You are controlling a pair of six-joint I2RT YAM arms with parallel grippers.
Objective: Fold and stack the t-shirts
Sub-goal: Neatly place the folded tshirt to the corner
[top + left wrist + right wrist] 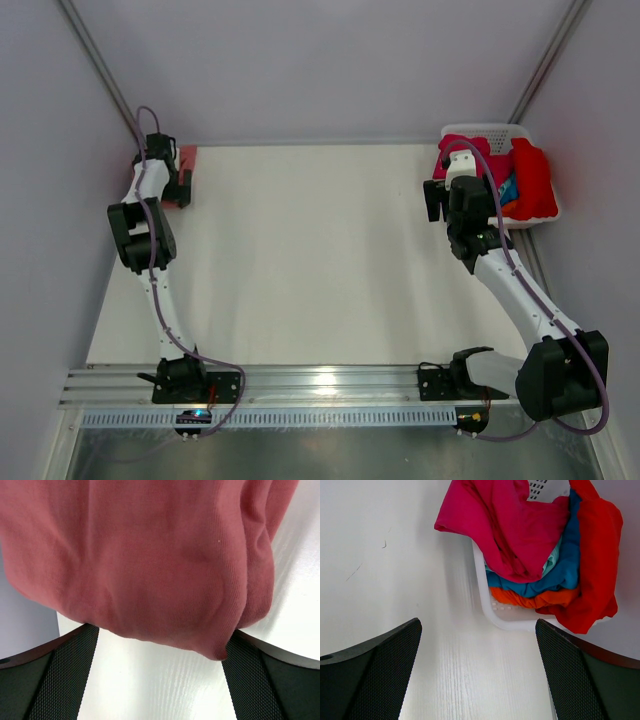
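A salmon t-shirt [150, 560] lies roughly folded at the table's far left corner [187, 160]. My left gripper [160, 680] stands open right at its near edge; the cloth's fold hangs just above the gap between the black fingers [65, 675], and nothing is clamped. More t-shirts are heaped in the white basket [485, 605]: a magenta one [505, 525] spills over the rim, with a blue [560, 575], an orange [535, 599] and a red one [597, 555]. My right gripper [477, 675] is open over bare table, short of the basket's corner, with nothing in it.
The basket [478, 130] sits at the far right corner against the right wall. Grey walls close in the table at the back and both sides. The white tabletop [320, 250] stretches between the arms. A metal rail [320, 385] with both arm bases runs along the near edge.
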